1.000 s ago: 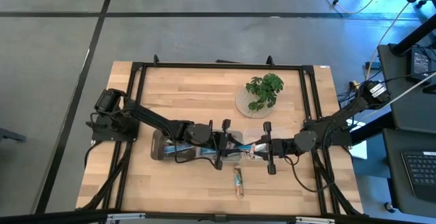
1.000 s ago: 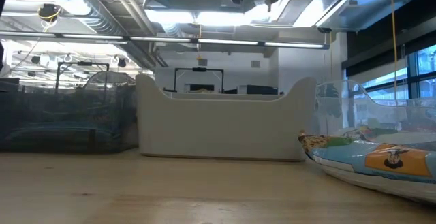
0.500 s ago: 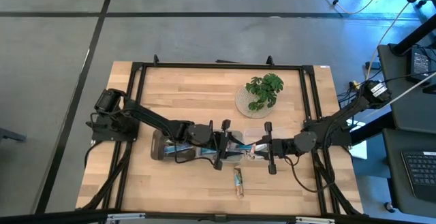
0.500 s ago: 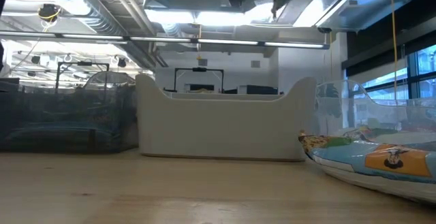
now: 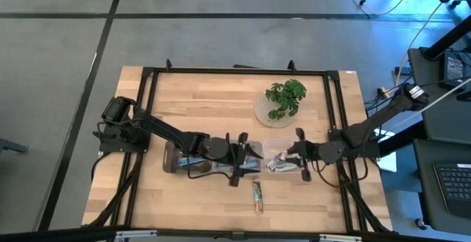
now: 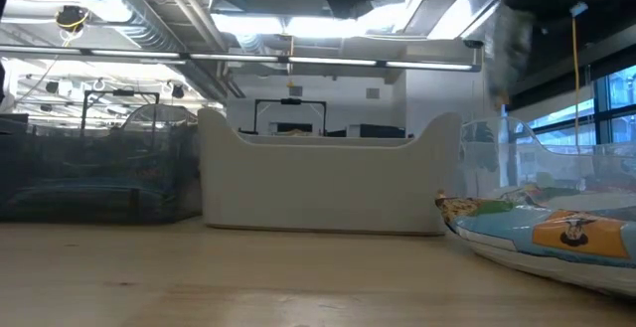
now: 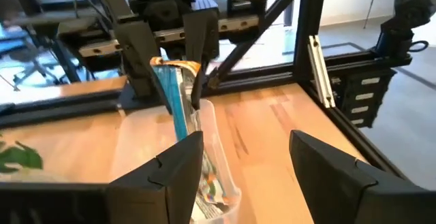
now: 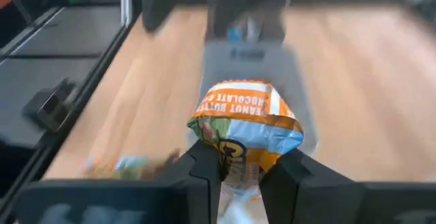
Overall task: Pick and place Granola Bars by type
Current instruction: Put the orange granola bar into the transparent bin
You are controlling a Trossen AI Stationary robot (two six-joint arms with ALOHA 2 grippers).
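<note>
Mid-handover of a granola bar [image 8: 244, 132], now clenched upright in the right gripper [image 5: 294, 152] jaws at centre-right of the table [image 5: 206, 98], above the right tray [image 5: 278, 145]. Left gripper [image 5: 244, 156] jaws spread and released at centre, over the middle tray [image 5: 254, 170]; shut on the bar a second ago. Right arm pulled back toward the right edge since then. Next, probably: lowering the bar into its matching tray. One loose bar [image 5: 257, 196] low in frame.

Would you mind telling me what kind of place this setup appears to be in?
Probably a robotics lab or workshop: a wooden table in a black metal frame on a bare concrete floor, exposed ceiling ducts overhead, and a desk with a keyboard alongside.
</note>
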